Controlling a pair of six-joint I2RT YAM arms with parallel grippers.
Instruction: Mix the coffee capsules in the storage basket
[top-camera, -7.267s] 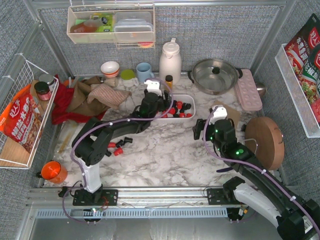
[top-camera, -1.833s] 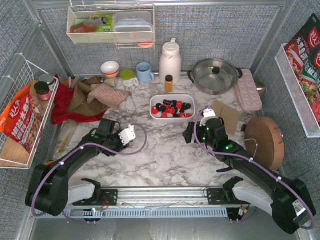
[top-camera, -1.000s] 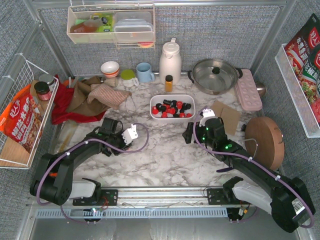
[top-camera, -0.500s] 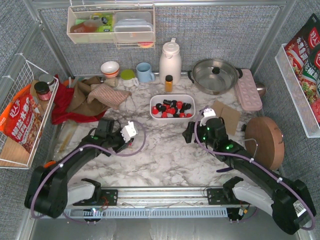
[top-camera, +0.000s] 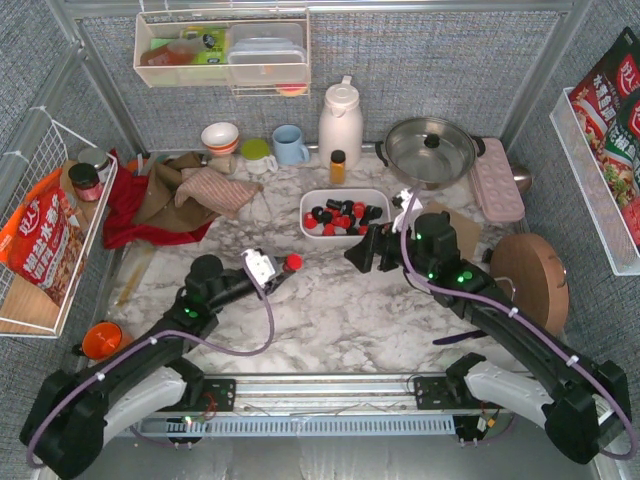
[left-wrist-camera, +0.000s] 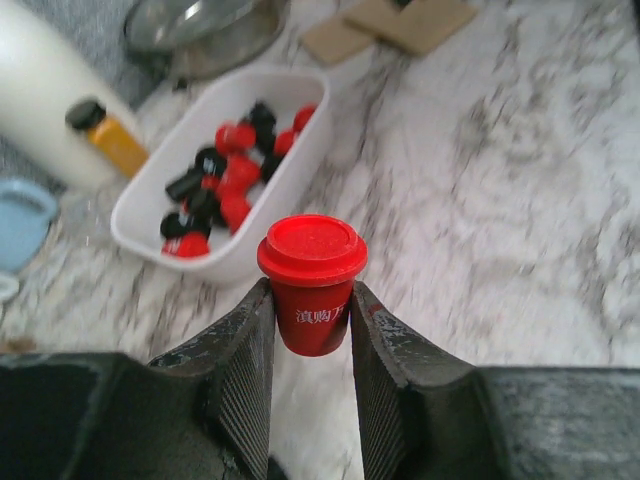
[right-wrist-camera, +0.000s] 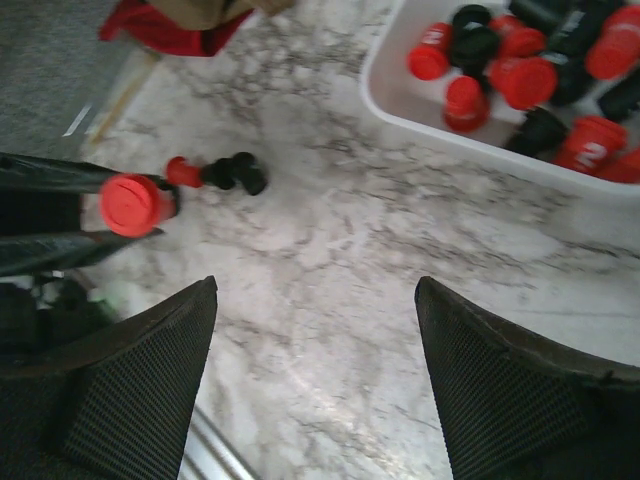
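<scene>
Left pincer (left-wrist-camera: 312, 300): clenched on bright red plastic cup-shaped capsule (left-wrist-camera: 312, 262), raised for transfer | white shallow plastic basket (right-wrist-camera: 470, 140): toward far edge of table (top-camera: 330, 310) | right pincer (right-wrist-camera: 315, 340): released, standing by

the red capsule (left-wrist-camera: 311, 285) is smooth plastic with a soft sheen, the storage basket (left-wrist-camera: 292, 188) glossy white plastic. the table (top-camera: 330, 310) looks like polished marble, the pot (top-camera: 430, 152) shiny metal.

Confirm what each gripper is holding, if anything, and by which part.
Left gripper holds a bright red cup-shaped coffee capsule, pinched on its tapered body just below the lid rim. Right gripper is open, holding nothing.
</scene>
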